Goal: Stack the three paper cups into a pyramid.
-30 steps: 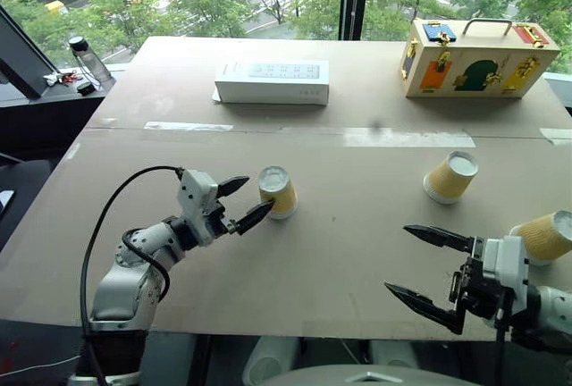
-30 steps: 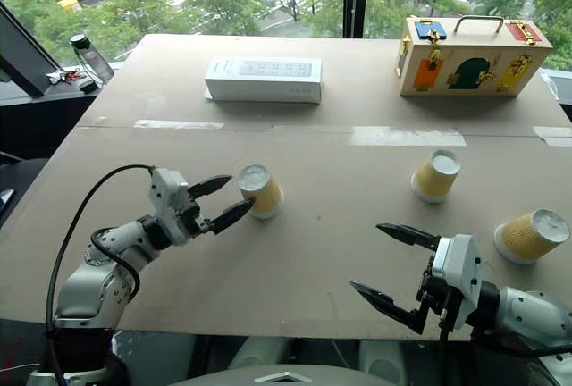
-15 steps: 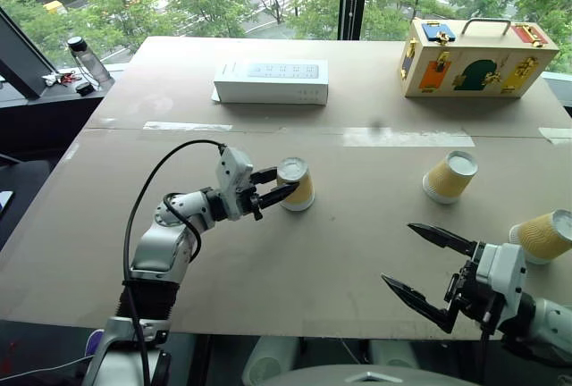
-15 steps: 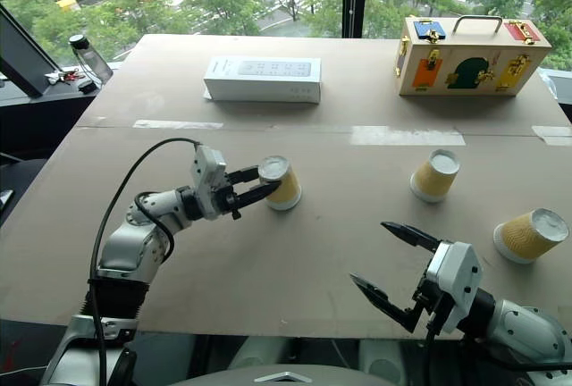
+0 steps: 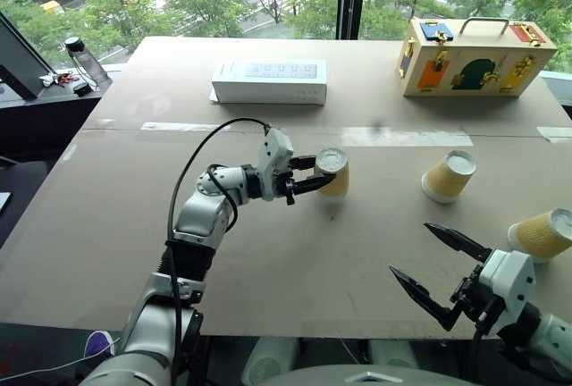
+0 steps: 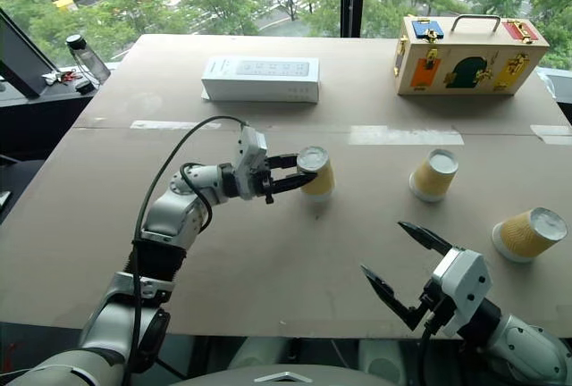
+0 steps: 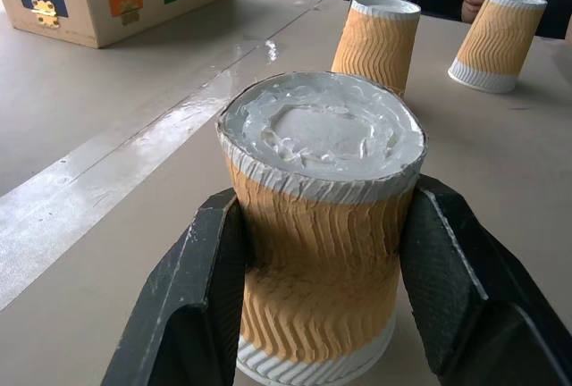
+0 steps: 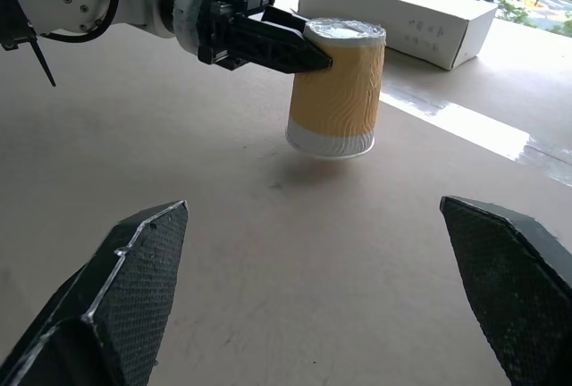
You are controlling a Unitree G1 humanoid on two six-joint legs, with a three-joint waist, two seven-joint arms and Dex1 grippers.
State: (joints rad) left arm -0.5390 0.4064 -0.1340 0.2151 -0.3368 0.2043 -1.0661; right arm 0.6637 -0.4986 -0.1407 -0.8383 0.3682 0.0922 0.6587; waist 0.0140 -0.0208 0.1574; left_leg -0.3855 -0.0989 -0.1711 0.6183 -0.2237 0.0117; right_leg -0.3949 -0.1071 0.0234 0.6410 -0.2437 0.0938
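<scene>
bare table [image 5: 268, 261] ahead (wide), upturned cups [image 5: 449, 177] right

Three cups, one [image 5: 334, 174], a second [image 5: 449, 177] and a third [image 5: 542, 234], have wavy-ribbed yellow-tan sides with white rims and bases. Table [image 5: 268, 252] is plain tan with a pale tape strip [image 5: 393, 137]. Box [image 5: 269, 81] is white. Case [image 5: 476, 57] is cream with blue, orange, green, red and yellow panels and gold clasps. Both grippers, left [image 5: 323, 172] and right [image 5: 438, 267], have black fingers
</scene>
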